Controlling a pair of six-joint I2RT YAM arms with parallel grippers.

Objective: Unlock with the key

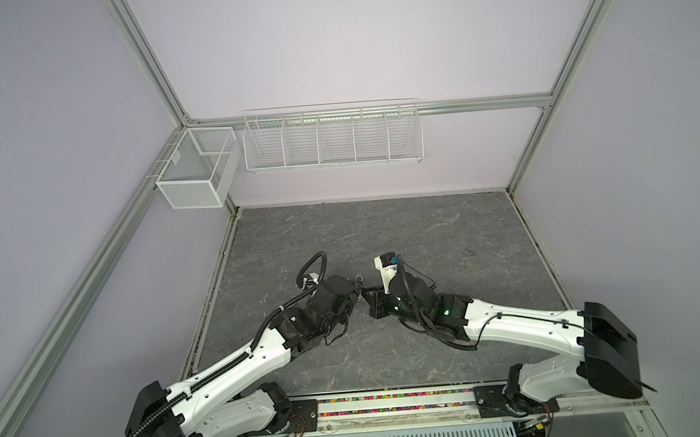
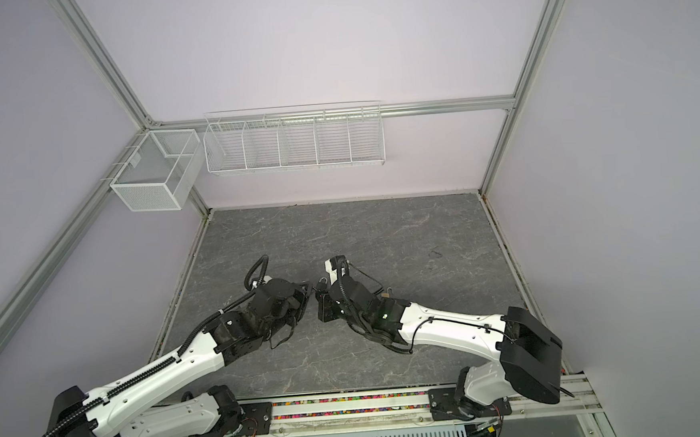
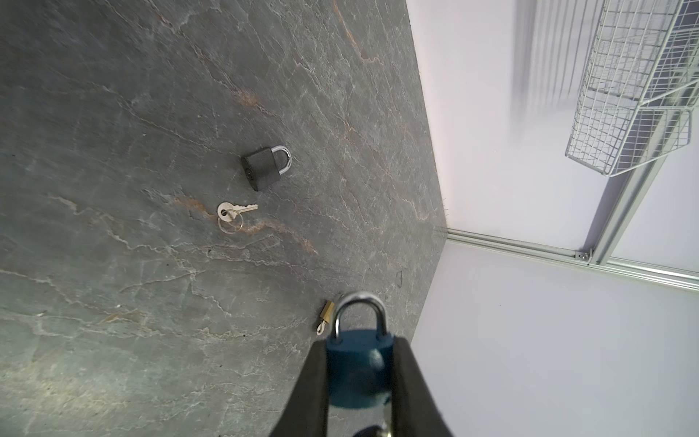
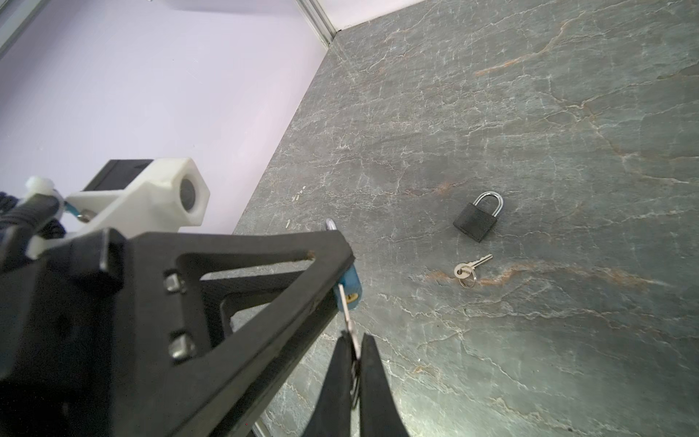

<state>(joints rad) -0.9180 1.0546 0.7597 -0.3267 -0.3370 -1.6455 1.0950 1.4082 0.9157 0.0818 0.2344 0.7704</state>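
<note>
The blue padlock [image 3: 357, 363] is held in the air above the middle of the table [image 1: 424, 231] with its shackle shut. Its body is pinched between the 2 fingers of the left gripper [image 3: 359, 343], which stand only as far apart as the body is wide. The key [image 4: 347, 314] points at the padlock's underside, its blade against the brass keyway; I cannot tell whether the tip has gone in. The right gripper [image 4: 354, 338] is clamped tight on the key's bow, the ring dangling between its fingers.

I judge the blade must line up straight with the slot before any push, with the left arm bracing the body against push and twist. A skewed blade would likely skid off.

On the table lie 1 black padlock [image 3: 266, 168], 1 spare key [image 3: 234, 213] and 1 small brass padlock [image 3: 326, 312], all untouched.
</note>
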